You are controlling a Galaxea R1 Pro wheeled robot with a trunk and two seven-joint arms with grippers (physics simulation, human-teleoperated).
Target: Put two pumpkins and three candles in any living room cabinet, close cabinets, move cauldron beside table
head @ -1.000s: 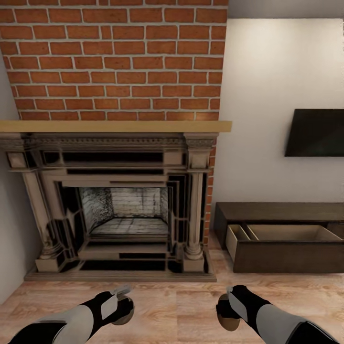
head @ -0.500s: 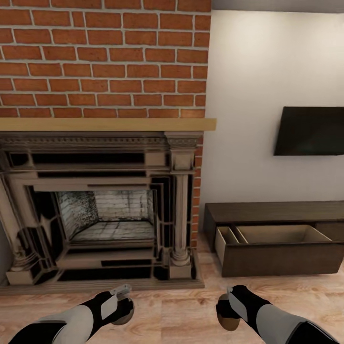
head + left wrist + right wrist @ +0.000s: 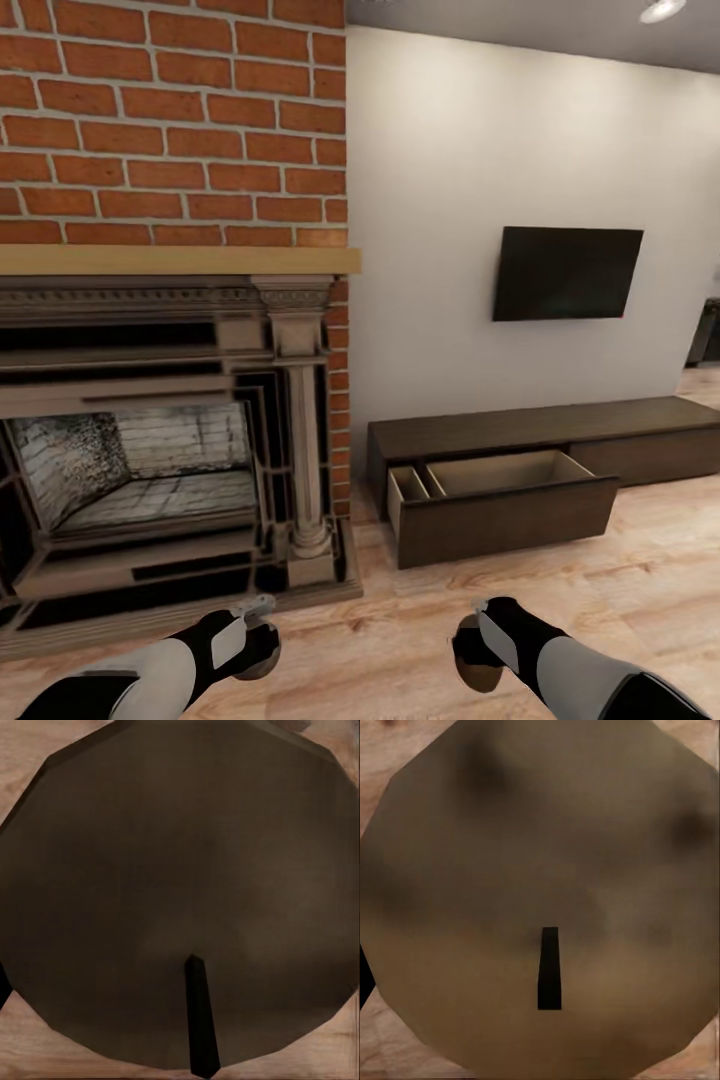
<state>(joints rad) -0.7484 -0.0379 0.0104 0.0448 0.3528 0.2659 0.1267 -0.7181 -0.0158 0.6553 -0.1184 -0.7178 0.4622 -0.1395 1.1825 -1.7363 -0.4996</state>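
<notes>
Camera has swung right; each gripper (image 3: 262, 640) holds a candle (image 3: 478, 668).

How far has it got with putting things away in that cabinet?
Done: the cabinet has a drawer pulled open, and the part of its inside that shows looks empty. In hand: the left gripper holds a darker candle, the right gripper a tan candle. Left: both candles go in, and the drawer needs shutting.
</notes>
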